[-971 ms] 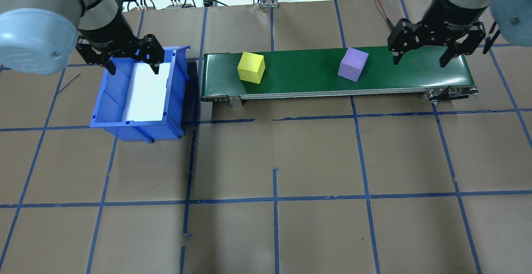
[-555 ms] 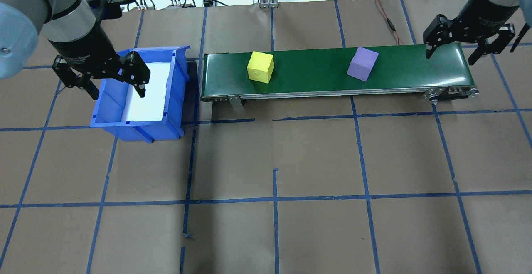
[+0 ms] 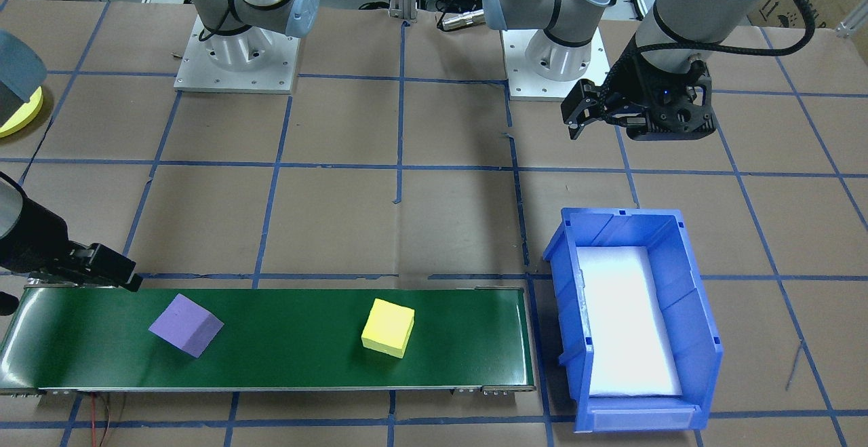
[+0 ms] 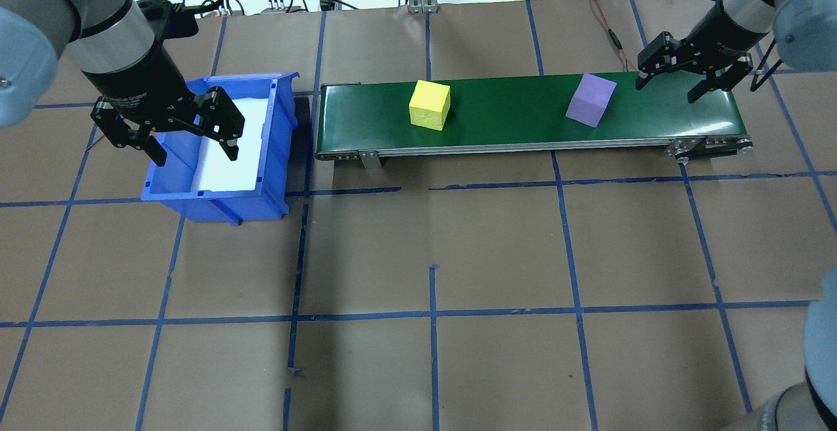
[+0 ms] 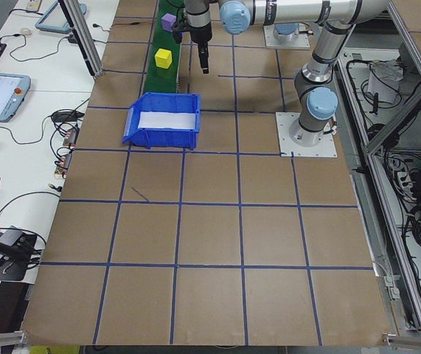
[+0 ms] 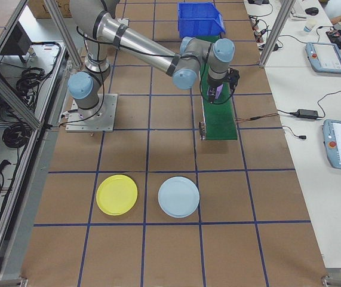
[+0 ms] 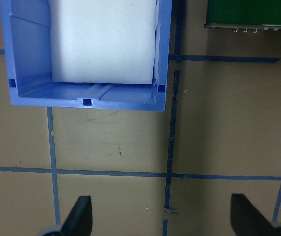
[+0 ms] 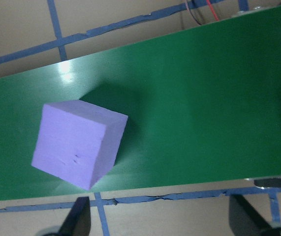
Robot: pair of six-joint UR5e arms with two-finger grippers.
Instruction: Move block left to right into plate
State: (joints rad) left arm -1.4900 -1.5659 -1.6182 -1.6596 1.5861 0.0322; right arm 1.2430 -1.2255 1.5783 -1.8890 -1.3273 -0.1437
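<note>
Two blocks ride the green conveyor belt (image 4: 510, 127): a yellow block (image 4: 429, 105) left of its middle and a purple block (image 4: 591, 100) further right, turned at an angle. My right gripper (image 4: 667, 91) hovers open over the belt's right end, just right of the purple block (image 8: 78, 142) and apart from it. My left gripper (image 4: 196, 154) hangs open and empty just short of the near end of the blue bin (image 4: 167, 169). The yellow plate (image 6: 117, 194) lies on the table off the robot's right, beyond the belt's end, and shows at the edge (image 3: 17, 113) of the front-facing view.
A light blue plate (image 6: 178, 197) lies beside the yellow plate. The blue bin (image 7: 86, 96) holds a white foam pad (image 7: 103, 39). Brown paper with blue tape lines covers the table. Cables run along the far edge behind the belt.
Both blocks have travelled rightward along the belt. My right gripper swung out past the belt's right end and came back over it. My left gripper moved toward the bin's near end.
</note>
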